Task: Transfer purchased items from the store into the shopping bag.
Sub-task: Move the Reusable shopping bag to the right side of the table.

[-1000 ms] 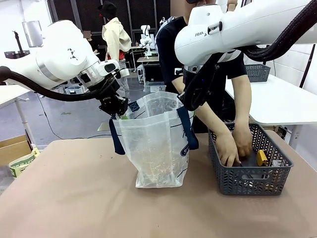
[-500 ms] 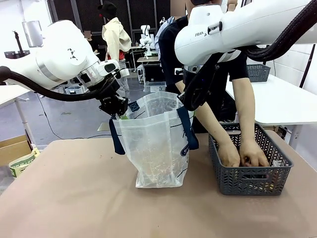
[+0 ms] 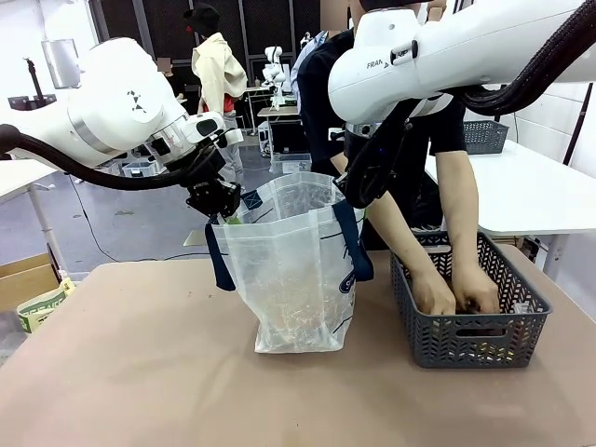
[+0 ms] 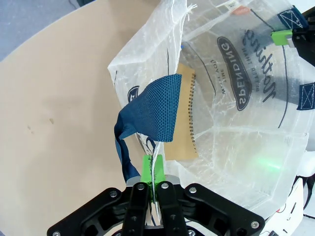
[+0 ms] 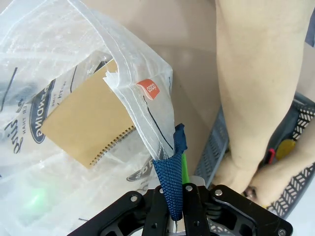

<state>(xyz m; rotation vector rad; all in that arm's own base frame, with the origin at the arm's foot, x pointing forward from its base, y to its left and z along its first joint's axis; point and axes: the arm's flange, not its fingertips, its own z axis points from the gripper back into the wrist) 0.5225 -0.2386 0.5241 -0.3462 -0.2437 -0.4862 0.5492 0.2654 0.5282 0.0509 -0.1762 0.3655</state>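
In the front view, the shopping bag (image 3: 293, 270) stood upright mid-table (image 3: 130, 372), mouth up, translucent white with navy straps. The left gripper (image 3: 216, 207) and right gripper (image 3: 352, 197) each pinched an opposite rim. The person's 2 hands (image 3: 433, 293) were down in the grey basket (image 3: 466, 337) just right of the bag.

In the left wrist view, the pads were pressed on the rim below a strap (image 4: 150, 113). A tan spiral notebook (image 4: 183, 118) lay flat inside, its long axis running away from the fingers.

In the right wrist view, the pads clamped strap and rim. 1 yellow piece (image 5: 285, 148) lay in the basket.
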